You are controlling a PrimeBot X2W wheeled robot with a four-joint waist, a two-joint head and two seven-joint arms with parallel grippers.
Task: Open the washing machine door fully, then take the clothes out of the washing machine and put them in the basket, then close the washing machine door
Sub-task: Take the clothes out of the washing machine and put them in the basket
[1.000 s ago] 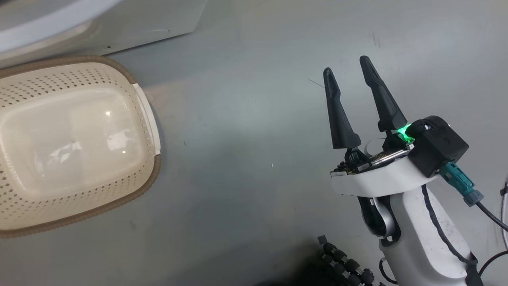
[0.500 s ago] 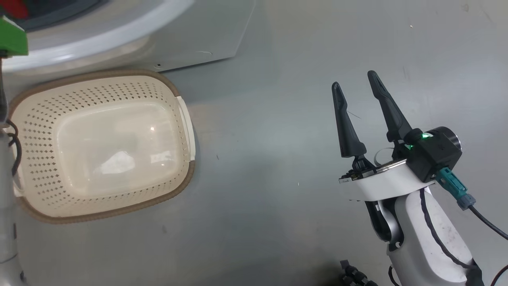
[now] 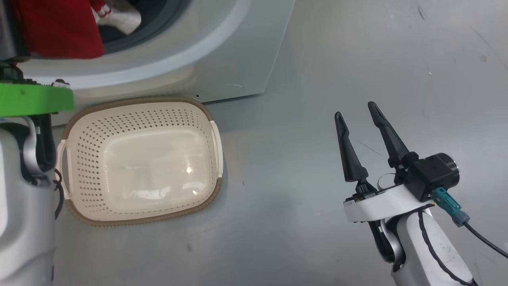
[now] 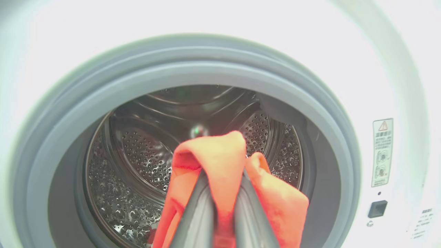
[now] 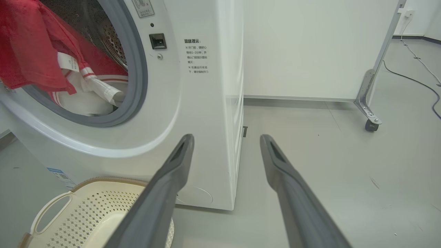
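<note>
1. Washing machine: drum mouth is faced straight on by L gripper.
2. Basket: set on floor below L gripper, nearer L arm than R.
3. Clothes: red fold pinched in closed L gripper at drum mouth.
4. R gripper: spread wide, nothing held, well apart.
5. Warning sticker w/ triangle, Chinese notice: small print unreadable.

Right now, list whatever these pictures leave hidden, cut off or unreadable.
Left wrist view: jaw tips of the left gripper, wrapped in the clothes they grip.
Left wrist view: part of the drum floor, behind that red fabric.
Left wrist view: the warning label text, too small and washed out.
Right wrist view: much of the basket, cut by the bottom edge and behind a right gripper finger.
</note>
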